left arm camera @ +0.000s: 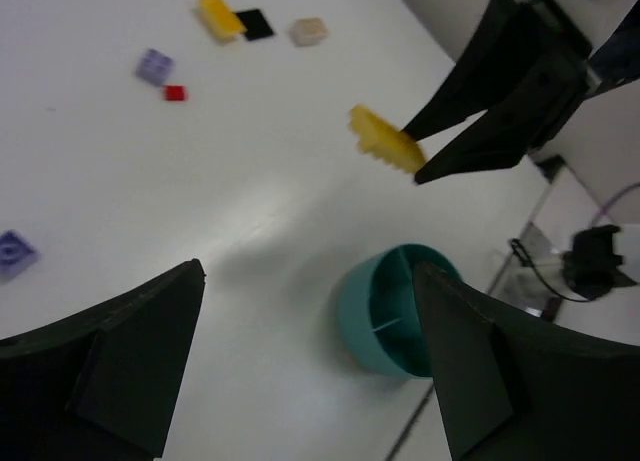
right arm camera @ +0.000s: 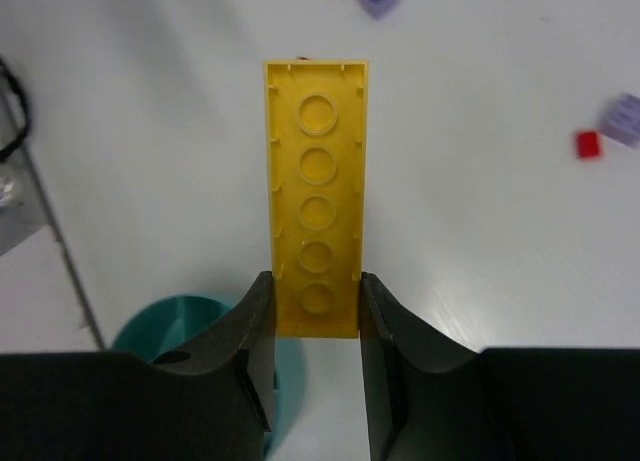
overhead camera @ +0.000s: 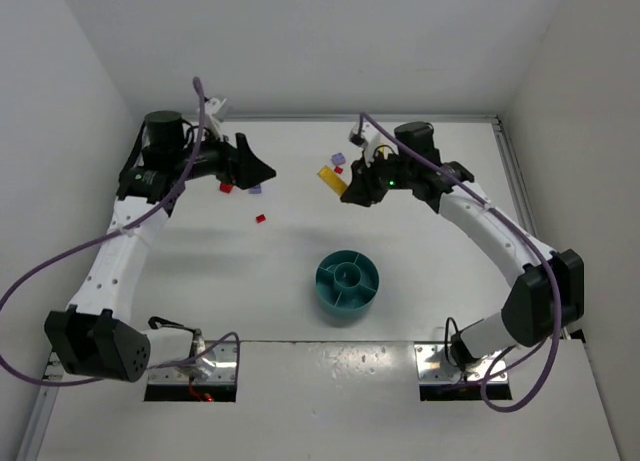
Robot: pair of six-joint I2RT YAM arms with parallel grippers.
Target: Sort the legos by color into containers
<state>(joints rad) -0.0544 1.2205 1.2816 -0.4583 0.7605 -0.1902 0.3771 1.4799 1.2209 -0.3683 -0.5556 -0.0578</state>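
Legos lie scattered across the far side of the table, among them a red brick [overhead camera: 261,218] and a lilac brick [overhead camera: 255,189] at far left. The long yellow plate [right arm camera: 316,211] is clamped by one end between the right gripper [right arm camera: 314,301] fingers, beyond the teal dish [overhead camera: 340,309]. The left gripper [left arm camera: 308,281] hangs at far left, fingers spread wide, grasping nothing.
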